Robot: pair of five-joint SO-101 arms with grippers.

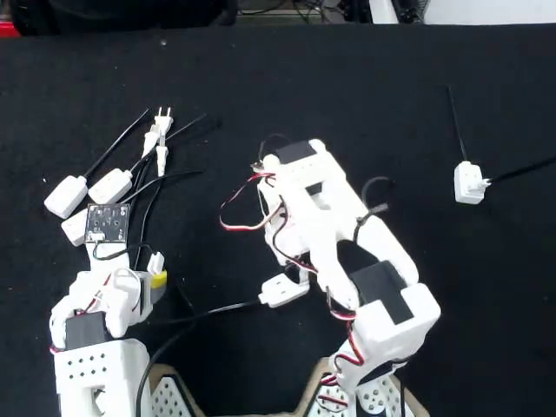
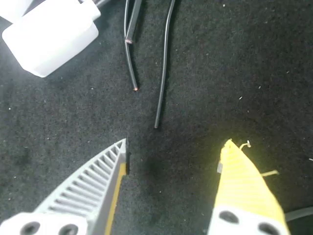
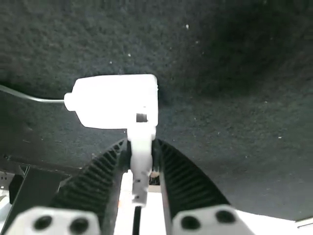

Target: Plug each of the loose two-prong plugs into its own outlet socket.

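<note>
Right claw [image 3: 142, 146] clenched on a white plug [image 3: 140, 171] against an outlet socket [image 3: 115, 100].
Prongs were hidden; left claw [image 2: 176, 147] hung released over cloth [image 2: 230, 68].

black table [image 1: 347, 78]; white sockets [image 3: 115, 100], plug [image 3: 142, 139]; black cords [image 2: 164, 63]; left pincer [image 2: 175, 147] yellow, grey, ribbed; right pincer [image 3: 141, 151] black, ribbed.

Overhead view down onto table [image 1: 417, 95] — both wrist views close above it
</note>
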